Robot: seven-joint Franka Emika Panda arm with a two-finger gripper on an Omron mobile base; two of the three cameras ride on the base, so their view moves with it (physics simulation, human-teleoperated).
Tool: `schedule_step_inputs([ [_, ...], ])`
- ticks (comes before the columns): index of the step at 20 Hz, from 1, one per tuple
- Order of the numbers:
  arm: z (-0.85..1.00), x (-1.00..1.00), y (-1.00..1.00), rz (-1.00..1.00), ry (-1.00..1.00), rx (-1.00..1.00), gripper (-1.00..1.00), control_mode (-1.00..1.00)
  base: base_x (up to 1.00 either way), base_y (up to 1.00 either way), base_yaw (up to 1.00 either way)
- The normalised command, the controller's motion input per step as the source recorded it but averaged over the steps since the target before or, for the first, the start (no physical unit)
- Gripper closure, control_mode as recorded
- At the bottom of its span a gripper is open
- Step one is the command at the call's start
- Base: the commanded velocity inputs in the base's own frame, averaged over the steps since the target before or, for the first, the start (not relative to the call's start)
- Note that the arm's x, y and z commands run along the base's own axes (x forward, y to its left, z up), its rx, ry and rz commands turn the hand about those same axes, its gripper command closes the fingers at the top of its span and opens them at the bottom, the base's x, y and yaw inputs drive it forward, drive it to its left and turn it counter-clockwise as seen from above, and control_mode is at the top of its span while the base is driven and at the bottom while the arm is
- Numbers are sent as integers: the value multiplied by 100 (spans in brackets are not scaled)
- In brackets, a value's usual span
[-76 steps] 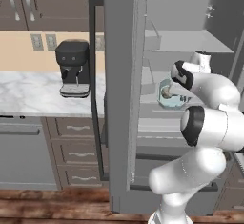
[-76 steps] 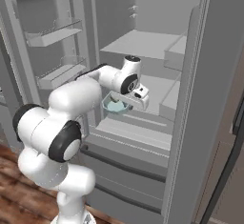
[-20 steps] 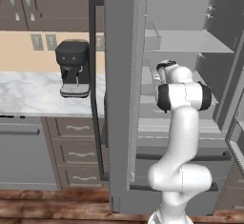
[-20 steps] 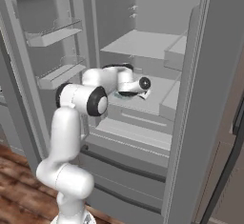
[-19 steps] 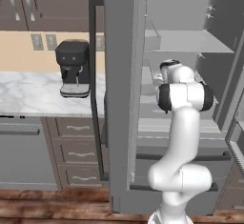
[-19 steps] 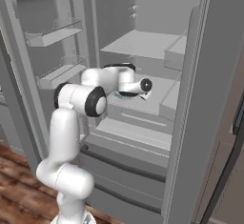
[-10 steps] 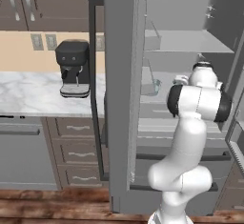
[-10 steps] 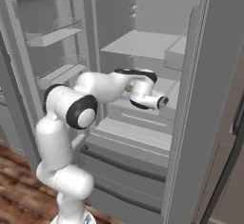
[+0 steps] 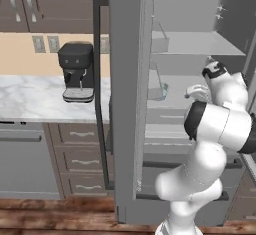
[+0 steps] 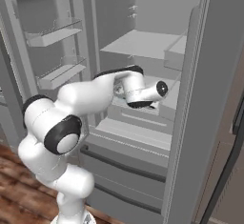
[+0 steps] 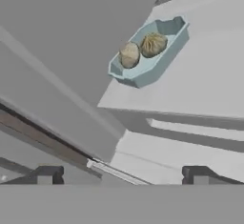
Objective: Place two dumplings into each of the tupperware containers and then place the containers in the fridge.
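A simulated kitchen, evenly lit: a white marble surface (image 9: pixel 30 96) with grey veining runs along a tan wall (image 9: pixel 20 49) fitted with grey outlet plates (image 9: pixel 45 44). A black coffee machine (image 9: pixel 76 71) stands on the surface, close to a dark vertical frame (image 9: pixel 97 79). Dark grey-brown upper cabinets (image 9: pixel 45 4) with long metal handles hang above; matching lower drawers (image 9: pixel 77 161) with curved metal pulls sit beneath, beside a grey stainless-steel appliance front (image 9: pixel 22 164) with a bar handle. Reddish-brown wooden plank flooring (image 9: pixel 55 216) spans the foreground and also shows in the right base view (image 10: pixel 19 189).
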Motion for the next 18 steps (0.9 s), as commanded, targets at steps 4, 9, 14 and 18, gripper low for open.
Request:
schedule_step_inputs([
  [4, -42, -100, 40, 35, 0, -61, -100, -100, 0, 0, 0],
  [9, -9, -100, 41, 50, 0, -48, -100, -100, 0, 0, 0],
  [14, 1, -97, 40, 60, 0, -37, -100, -100, 0, 0, 0],
  [18, 0, -80, 48, 61, -1, -30, -100, -100, 0, 0, 0],
])
